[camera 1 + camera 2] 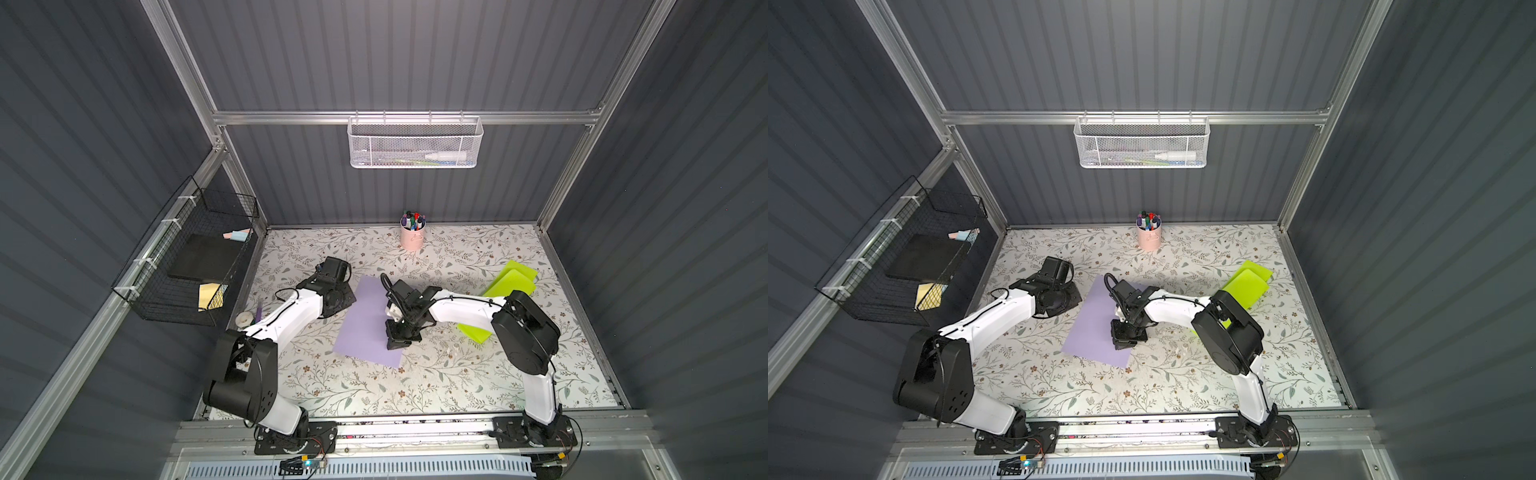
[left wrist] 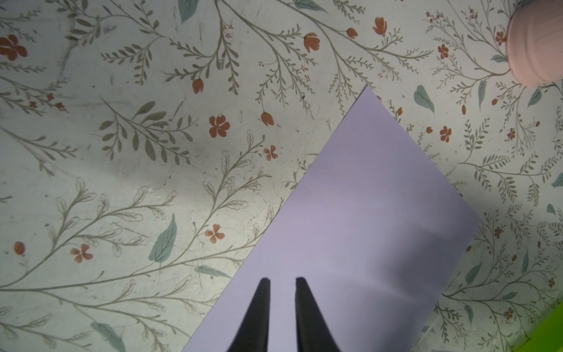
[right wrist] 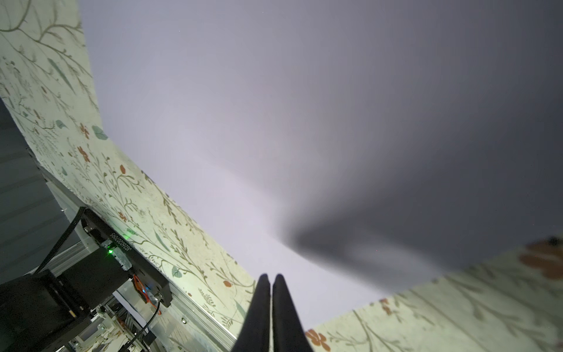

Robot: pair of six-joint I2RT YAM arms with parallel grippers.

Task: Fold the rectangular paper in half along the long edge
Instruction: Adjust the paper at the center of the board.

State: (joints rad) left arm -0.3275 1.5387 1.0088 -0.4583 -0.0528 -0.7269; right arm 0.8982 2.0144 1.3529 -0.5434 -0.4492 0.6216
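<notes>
A black wire basket (image 1: 187, 257) hangs on the left wall. A small white roll (image 1: 244, 319) sits on the table (image 1: 457, 382) close beside it.

My left gripper (image 2: 282, 279) is over the left side of the purple paper (image 1: 365, 320), toward its far end. Its fingers stand a little apart, and only the surface of the sheet shows in the gap, so it has hold of nothing. I cannot tell whether the tips touch the sheet.

The paper lies in the middle of the table. It is turned at a slant, with its long edges running from near to far, and both top views show it flat.

My right gripper (image 3: 271, 275) points down onto the paper's right side, close to the near edge. Its fingers are pressed together. I see nothing pinched between them, and I cannot tell whether the tips bear on the sheet.

A pink cup (image 1: 412, 237) full of pens stands at the far edge of the table. Some lime green sheets (image 1: 513, 282) lie to the right, partly under my right arm and well apart from the paper.
</notes>
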